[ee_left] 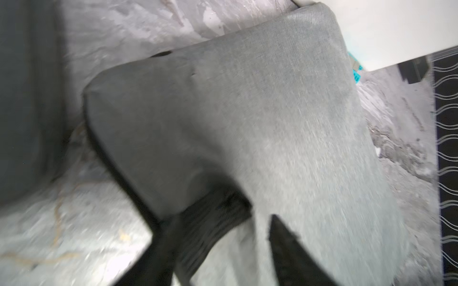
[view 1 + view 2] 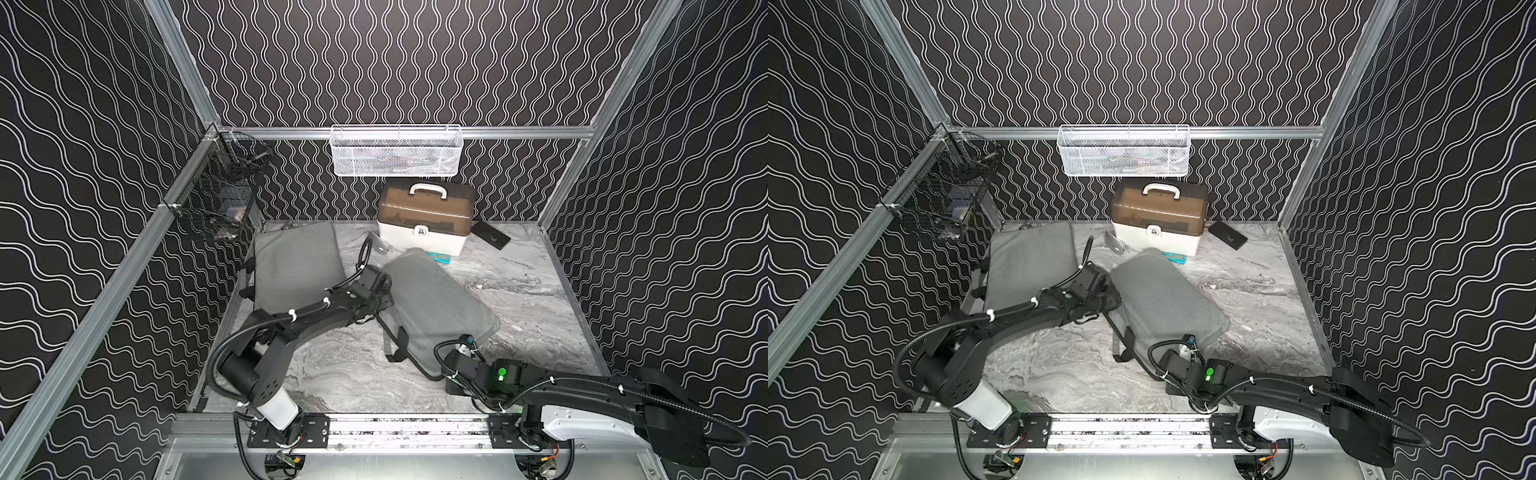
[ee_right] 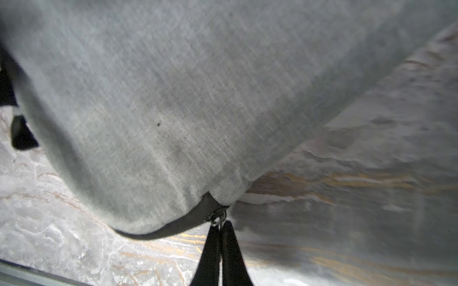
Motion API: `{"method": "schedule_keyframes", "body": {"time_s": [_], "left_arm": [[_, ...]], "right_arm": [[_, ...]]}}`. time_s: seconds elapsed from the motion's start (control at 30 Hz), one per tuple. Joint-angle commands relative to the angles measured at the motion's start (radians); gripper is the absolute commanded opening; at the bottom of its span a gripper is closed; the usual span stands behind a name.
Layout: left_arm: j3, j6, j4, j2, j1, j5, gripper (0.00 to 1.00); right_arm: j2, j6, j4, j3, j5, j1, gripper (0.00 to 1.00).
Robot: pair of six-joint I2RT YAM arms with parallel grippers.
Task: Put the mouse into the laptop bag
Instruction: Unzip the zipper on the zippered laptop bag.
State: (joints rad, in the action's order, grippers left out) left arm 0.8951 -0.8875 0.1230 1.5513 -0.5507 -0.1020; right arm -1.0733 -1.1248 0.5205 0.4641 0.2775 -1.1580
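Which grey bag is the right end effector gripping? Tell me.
The angled middle bag: the right end effector pinches its zipper pull. The other bag lies flat, far left.

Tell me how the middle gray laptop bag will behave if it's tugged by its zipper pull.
Likely floppy: the laptop bag is soft fabric that bulges and dents. It may slide on the smooth table, since only the right end effector grips it, by the zipper pull; the left end effector is open.
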Motion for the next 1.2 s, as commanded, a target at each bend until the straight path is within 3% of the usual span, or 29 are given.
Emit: {"method": "schedule_keyframes", "body": {"time_s": [0.0,0.13,0.23,0.37,0.5,0.6,0.63,0.77,0.83,0.93,1.0,1.1,1.17], "left_arm": [[-0.113,-0.063,-0.055,-0.121,-0.011,0.037,0.87],[-0.267,-0.13,-0.111,-0.286,-0.114,0.034,0.96],[-0.325,-0.169,-0.216,-0.321,-0.275,-0.01,0.99],[-0.276,-0.168,-0.305,-0.214,-0.419,-0.074,0.99],[-0.231,-0.163,-0.397,-0.077,-0.449,-0.109,0.99],[-0.179,-0.156,-0.444,0.038,-0.451,-0.109,0.98],[-0.161,-0.154,-0.461,0.08,-0.453,-0.113,0.93],[-0.085,-0.151,-0.506,0.215,-0.455,-0.117,0.35],[-0.052,-0.155,-0.516,0.262,-0.46,-0.109,0.2],[-0.009,-0.166,-0.532,0.308,-0.477,-0.109,0.12],[0.007,-0.168,-0.523,0.315,-0.485,-0.119,0.1],[-0.016,-0.166,-0.543,0.29,-0.49,-0.137,0.13],[-0.047,-0.168,-0.539,0.253,-0.496,-0.154,0.22]], "right_arm": [[0.03,-0.098,0.114,-0.005,0.096,0.008,0.0],[0.07,-0.165,0.212,0.005,0.152,0.085,0.0],[0.091,-0.13,0.181,0.004,0.048,0.215,0.0],[0.04,-0.163,0.19,0.037,-0.061,0.283,0.0],[-0.045,-0.237,0.345,0.139,-0.023,0.284,0.0],[-0.074,-0.236,0.315,0.147,-0.049,0.284,0.0],[-0.079,-0.223,0.279,0.141,-0.077,0.285,0.0],[-0.1,-0.204,0.185,0.129,-0.159,0.279,0.0],[-0.111,-0.197,0.106,0.119,-0.201,0.262,0.0],[-0.146,-0.2,0.033,0.135,-0.235,0.214,0.0],[-0.168,-0.231,0.105,0.183,-0.194,0.184,0.0],[-0.157,-0.23,0.118,0.193,-0.169,0.176,0.0],[-0.122,-0.254,0.112,0.161,-0.139,0.181,0.0]]}}
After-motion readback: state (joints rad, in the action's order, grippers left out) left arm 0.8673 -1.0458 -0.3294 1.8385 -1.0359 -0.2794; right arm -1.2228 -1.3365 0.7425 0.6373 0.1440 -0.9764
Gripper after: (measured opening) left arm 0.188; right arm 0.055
